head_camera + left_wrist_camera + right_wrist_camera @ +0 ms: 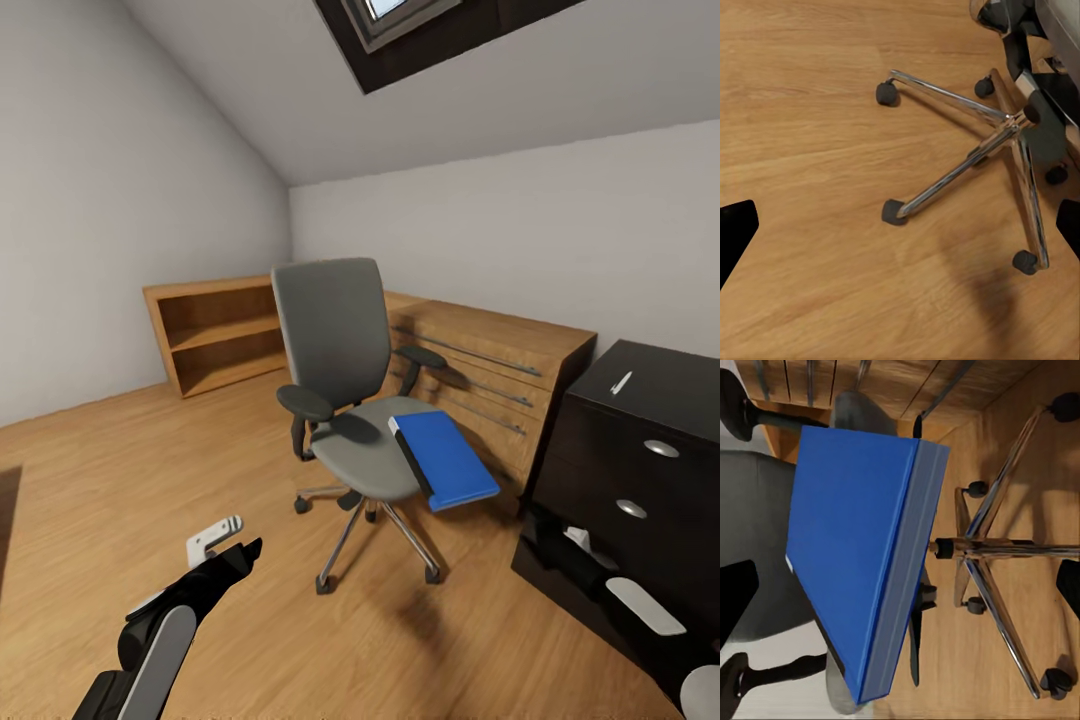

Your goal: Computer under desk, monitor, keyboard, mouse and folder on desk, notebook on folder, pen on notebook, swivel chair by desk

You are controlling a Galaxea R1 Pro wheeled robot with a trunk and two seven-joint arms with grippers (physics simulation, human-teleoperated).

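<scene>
The grey swivel chair (340, 380) stands mid-room on the wooden floor. A blue folder (445, 460) lies on its seat and juts over the seat's right edge. Part of the desk, its black drawer unit (640, 450), is at the right, with the white pen (621, 382) on top. My left gripper (225, 545) hovers low, left of the chair, and is open (900, 232) above the floor beside the chair's metal base (1005, 127). My right gripper (900, 592) is open to the right of the folder (847, 547), with nothing held. My right arm (640, 605) reaches in front of the drawers.
A light wooden dresser (500, 370) stands against the wall behind the chair. An open wooden bookshelf (215, 335) sits in the left corner. The ceiling slopes down on the left. Wooden floor (120, 470) stretches left of the chair.
</scene>
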